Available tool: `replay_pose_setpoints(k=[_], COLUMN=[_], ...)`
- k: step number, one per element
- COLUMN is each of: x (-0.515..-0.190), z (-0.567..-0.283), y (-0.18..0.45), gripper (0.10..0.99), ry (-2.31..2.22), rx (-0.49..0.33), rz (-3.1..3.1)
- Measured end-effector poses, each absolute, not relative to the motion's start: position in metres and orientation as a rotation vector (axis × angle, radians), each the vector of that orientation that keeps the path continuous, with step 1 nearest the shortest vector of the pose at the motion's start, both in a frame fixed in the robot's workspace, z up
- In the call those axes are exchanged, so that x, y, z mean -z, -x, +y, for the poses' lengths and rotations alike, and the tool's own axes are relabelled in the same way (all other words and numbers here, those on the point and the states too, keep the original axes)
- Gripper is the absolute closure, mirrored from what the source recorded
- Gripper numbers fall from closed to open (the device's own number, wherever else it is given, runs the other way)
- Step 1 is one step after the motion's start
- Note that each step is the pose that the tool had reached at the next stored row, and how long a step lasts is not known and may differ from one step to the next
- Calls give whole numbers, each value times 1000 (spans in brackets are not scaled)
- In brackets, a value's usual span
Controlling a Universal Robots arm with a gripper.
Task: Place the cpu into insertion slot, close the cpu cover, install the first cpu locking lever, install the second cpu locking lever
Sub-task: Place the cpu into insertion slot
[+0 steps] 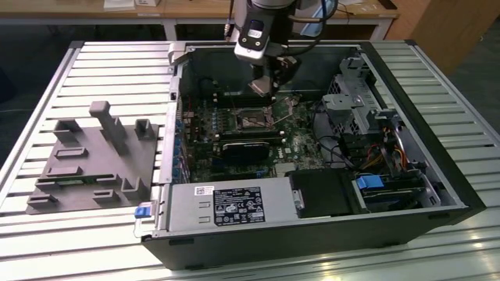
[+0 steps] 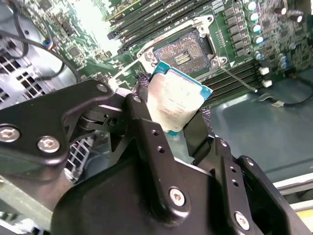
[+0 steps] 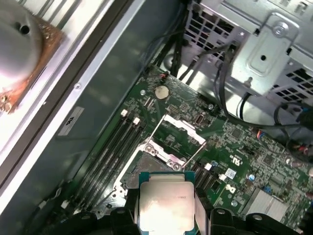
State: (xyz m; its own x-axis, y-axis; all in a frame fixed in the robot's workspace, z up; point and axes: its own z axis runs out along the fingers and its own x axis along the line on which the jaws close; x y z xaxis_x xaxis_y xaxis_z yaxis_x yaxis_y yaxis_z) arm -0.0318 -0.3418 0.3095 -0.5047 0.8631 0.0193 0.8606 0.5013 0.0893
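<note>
Exterior view, grip: my gripper is clamped on the small, flat, square silver-grey cpu. It hangs inside the open black computer case, which stands on the slatted metal tabletop.
Exterior view, target: the square dark insertion slot with its silvery rim sits on the green motherboard. It is nearer the case's far wall than the black rectangular graphics card. The chip hangs above the slot, apart from it.
Second wrist view, hold: my black fingers pinch two opposite edges of the cpu, with its metal top facing the camera.
Second wrist view, socket: the insertion slot lies bare with its contact field exposed, between two banks of long black memory slots. A thin wire locking lever stands out at one side.
First wrist view, cover: the thin silver cpu cover, a windowed frame, looks swung up off the socket, with a thin lever on either side.
First wrist view, line-up: the cpu overlaps the near part of the insertion slot, so I cannot tell how well their edges match.
Judgement, doing it well: I would square the chip's edges to the rim and match its keyed corner. I would bring it down level, never sliding it across the contacts, and let go only once it rests flat without pressing.
Judgement, risk: a tilted or offset drop could bend the contacts.
</note>
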Motion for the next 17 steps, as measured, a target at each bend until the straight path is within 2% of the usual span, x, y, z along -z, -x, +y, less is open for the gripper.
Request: replay_pose_setpoints(k=[17], x=[-307], z=[-342], y=[32], gripper=[549], ry=[-1925], rx=[-127], rz=[2429])
